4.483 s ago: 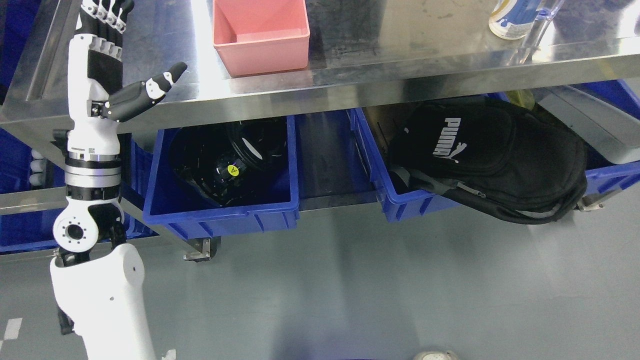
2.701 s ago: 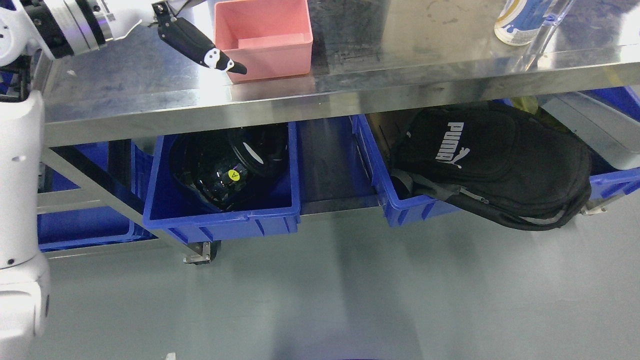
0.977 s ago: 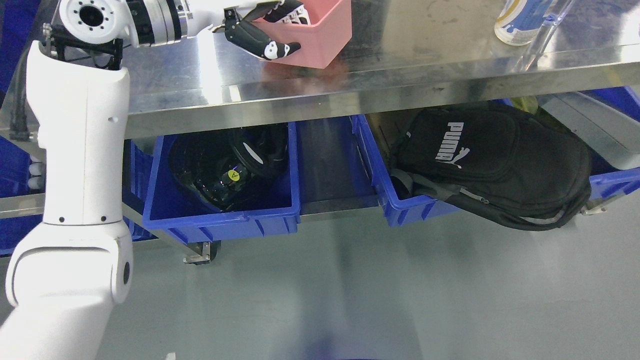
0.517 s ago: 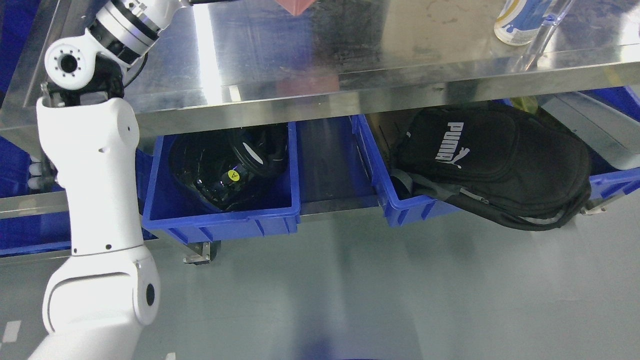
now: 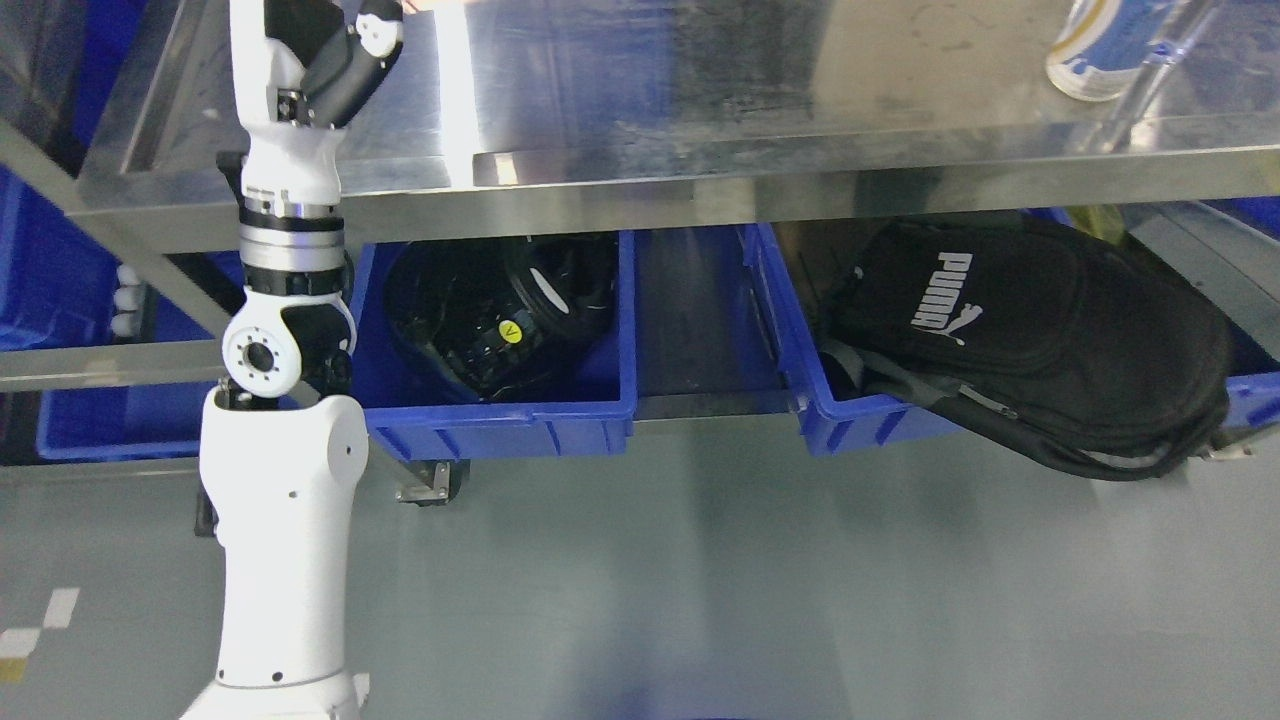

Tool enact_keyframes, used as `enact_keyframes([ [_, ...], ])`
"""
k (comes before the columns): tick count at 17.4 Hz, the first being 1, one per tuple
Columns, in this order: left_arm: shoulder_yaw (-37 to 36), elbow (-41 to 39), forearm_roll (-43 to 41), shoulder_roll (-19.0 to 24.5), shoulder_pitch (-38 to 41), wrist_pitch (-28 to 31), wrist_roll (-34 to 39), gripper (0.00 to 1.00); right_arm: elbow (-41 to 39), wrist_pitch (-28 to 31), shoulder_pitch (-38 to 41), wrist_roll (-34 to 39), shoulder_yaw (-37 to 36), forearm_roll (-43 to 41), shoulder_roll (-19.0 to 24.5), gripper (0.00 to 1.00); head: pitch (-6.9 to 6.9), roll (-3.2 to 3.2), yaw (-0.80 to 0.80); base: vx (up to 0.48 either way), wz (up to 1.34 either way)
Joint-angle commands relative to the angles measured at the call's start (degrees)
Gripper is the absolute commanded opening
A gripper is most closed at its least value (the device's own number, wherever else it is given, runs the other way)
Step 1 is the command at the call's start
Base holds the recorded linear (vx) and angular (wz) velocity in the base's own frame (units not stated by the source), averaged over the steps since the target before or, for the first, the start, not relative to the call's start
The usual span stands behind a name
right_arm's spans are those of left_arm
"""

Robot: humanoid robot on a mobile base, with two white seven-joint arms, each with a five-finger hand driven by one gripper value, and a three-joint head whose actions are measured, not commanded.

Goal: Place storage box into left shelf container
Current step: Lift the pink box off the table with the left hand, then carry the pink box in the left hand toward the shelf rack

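One pink box was on the steel table [image 5: 700,110] a moment ago, but now it is out of sight and the left hand [image 5: 320,40], half cut off, hides its fingers, so I think it carries the box toward the blue bin [image 5: 500,435].

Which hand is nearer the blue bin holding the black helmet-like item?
Left. The left hand shows at the top edge, above the steel tabletop and up-left of the blue bin, its fingers cropped. The right hand is not in view.

Grey glossy floor [image 5: 750,590], stainless steel table [image 5: 700,100] with glare, lower shelf rail [image 5: 100,362] beneath
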Motion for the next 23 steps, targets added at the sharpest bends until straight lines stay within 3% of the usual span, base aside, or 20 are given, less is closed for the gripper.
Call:
enact_keyframes([
  [1,-7.6,-10.3,1.0,0.0,10.7,-5.6,1.5,0.03,-1.0,-0.2,-0.2,0.1,0.0,-1.2,-1.0,1.0,0.0,0.0,0.0,-0.04,0.59],
  [6,-8.2,-10.2,1.0,0.0,14.3,-6.3,1.5,0.03,-1.0,-0.2,-0.3,0.1,0.0,-1.2,-1.0,1.0,0.0,0.0,0.0,-0.008,0.86],
  [13,-9.0,-10.1,1.4,0.0,26.8,-7.7,1.8,0.03,-1.0,-0.2,-0.3,0.2,0.0,-1.2,-1.0,1.0,0.03,0.0,0.0,0.106,1.35],
  [17,-9.0,-9.7,3.3,0.0,31.4,-8.7,1.8,0.03,-1.0,-0.3,-0.3,0.1,0.0,-1.2,-1.0,1.0,0.05,0.0,0.0,0.307,1.5],
  [23,-8.1,-9.7,3.4,0.0,32.2,-8.9,1.8,0.03,-1.0,-0.2,-0.2,0.1,-0.1,-1.2,-1.0,1.0,0.06,0.0,0.0,0.441,1.07],
])
